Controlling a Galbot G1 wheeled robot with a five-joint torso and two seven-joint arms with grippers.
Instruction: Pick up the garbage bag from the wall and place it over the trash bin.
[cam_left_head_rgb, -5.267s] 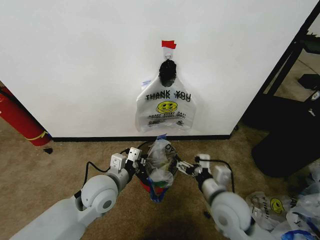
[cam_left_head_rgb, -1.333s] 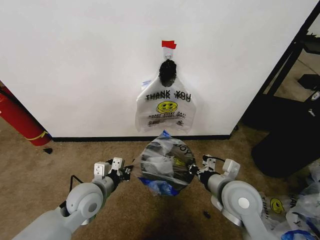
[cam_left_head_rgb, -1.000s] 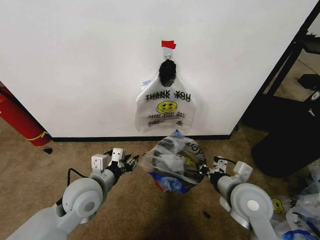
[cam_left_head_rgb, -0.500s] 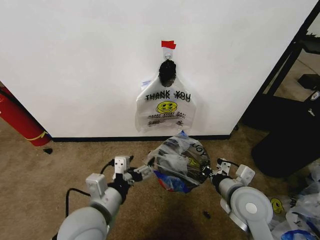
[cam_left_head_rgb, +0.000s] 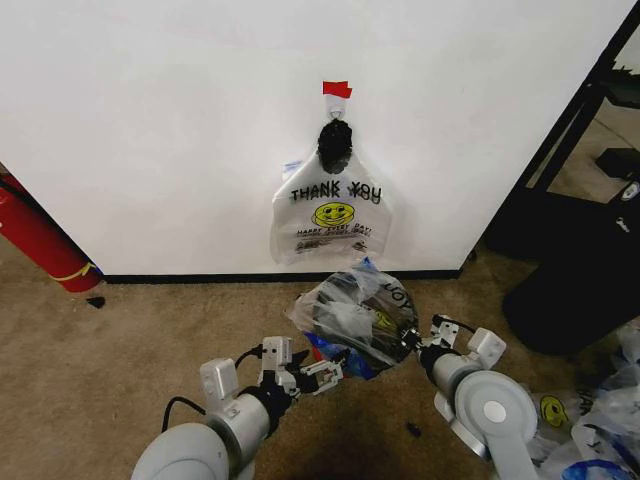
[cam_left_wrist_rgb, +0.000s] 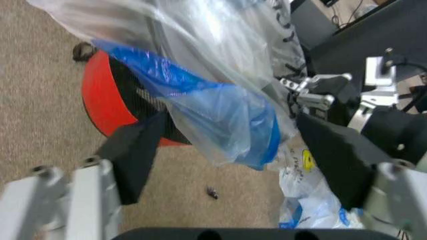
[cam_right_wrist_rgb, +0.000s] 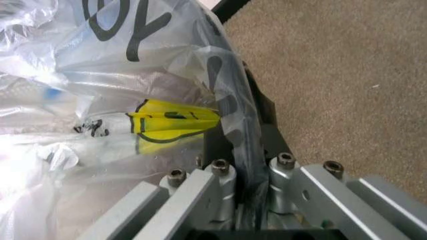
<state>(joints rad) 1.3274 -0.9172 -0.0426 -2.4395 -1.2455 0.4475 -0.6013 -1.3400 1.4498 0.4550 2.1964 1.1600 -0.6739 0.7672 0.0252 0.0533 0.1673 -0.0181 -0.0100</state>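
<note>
Bag on bin: a thin translucent white plastic garbage bag (cam_left_head_rgb: 355, 312) with black lettering, a yellow smiley and blue strips is draped, crumpled, over the bin's top and far side; one edge is pinched at the right.
Bin: a round black wire-mesh trash bin (cam_left_wrist_rgb: 143, 100) with a red base is seen tilted on the carpet.
Wall: a white painted wall (cam_left_head_rgb: 160, 120) with black baseboard carries a second printed bag on a hook under red tape.

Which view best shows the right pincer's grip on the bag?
Right wrist view: right pincer clamps the garbage bag film over the rim. Head view shows it at the bag's edge; left wrist view shows it distantly.
</note>
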